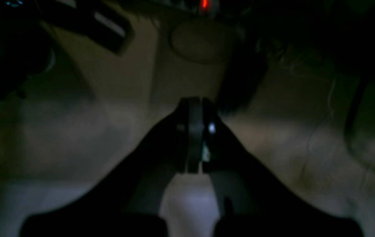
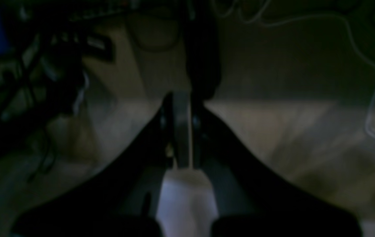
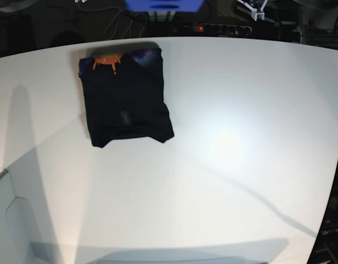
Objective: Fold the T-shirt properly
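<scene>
The black T-shirt (image 3: 125, 99) lies folded into a compact rectangle on the far left part of the white table (image 3: 229, 143). Its orange-and-purple print (image 3: 111, 59) shows along the far edge. Neither arm shows in the base view. In the left wrist view my left gripper (image 1: 195, 105) is shut with its jaws together and nothing between them. In the right wrist view my right gripper (image 2: 182, 100) is also shut and empty. Both wrist views are dark and blurred and look at a dim floor; the T-shirt shows in neither.
A power strip with a red light (image 3: 215, 27), cables and a blue object (image 3: 163, 4) lie beyond the table's far edge. A white panel (image 3: 6, 220) stands at the front left corner. Thin cables (image 2: 368, 82) lie on the floor.
</scene>
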Robot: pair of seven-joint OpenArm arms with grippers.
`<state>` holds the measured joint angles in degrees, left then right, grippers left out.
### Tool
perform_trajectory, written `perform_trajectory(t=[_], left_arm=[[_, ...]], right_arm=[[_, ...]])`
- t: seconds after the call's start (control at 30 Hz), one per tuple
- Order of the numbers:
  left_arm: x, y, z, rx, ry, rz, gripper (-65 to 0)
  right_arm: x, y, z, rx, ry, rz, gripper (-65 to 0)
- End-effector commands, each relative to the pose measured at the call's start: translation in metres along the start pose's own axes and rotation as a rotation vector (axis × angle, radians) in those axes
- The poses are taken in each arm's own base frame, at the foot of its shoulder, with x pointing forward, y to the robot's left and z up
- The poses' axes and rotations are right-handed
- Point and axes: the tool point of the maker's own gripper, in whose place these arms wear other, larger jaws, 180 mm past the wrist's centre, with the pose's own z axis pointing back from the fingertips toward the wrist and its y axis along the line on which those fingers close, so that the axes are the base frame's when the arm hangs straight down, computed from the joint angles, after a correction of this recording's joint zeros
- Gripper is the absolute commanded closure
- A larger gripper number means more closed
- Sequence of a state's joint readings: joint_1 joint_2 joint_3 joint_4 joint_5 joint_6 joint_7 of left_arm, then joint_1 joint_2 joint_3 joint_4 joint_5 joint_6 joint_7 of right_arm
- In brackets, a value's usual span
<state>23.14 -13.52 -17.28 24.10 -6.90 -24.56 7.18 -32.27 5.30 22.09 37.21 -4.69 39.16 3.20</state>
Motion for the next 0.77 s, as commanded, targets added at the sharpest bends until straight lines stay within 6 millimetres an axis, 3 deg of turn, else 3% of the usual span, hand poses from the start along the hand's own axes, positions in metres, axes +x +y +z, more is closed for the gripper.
perform_trajectory(t=[0.0,0.1,0.2,0.4,0.67,0.73], left_arm=[[0.008,0.0,-0.003,0.0,-0.013,-0.016,0.0],[0.007,-0.018,-0.015,-0.031,0.015,-0.063,0.0],[0.002,-0.049,-0.025,-0.081,0.048,-0.117,0.0],[0.005,-0.048,-0.034,0.05,0.052,-0.169,0.0],[0.018,-0.052,-0.037,0.059,0.068,-0.148,0.0],[0.017,-0.062,-0.039,0.044,0.067,-0.144,0.0]], right_arm=[[0.002,0.001,-0.002,0.021,-0.022,-0.003,0.0],[0.0,0.004,-0.022,-0.01,-0.016,0.021,0.0],[0.001,-0.001,-0.034,-0.101,-0.02,0.073,0.0],[0.02,-0.003,-0.054,-0.304,-0.019,0.24,0.0],[0.04,0.016,-0.072,-0.429,-0.019,0.362,0.0],[0.047,0.02,-0.075,-0.445,-0.028,0.37,0.0]])
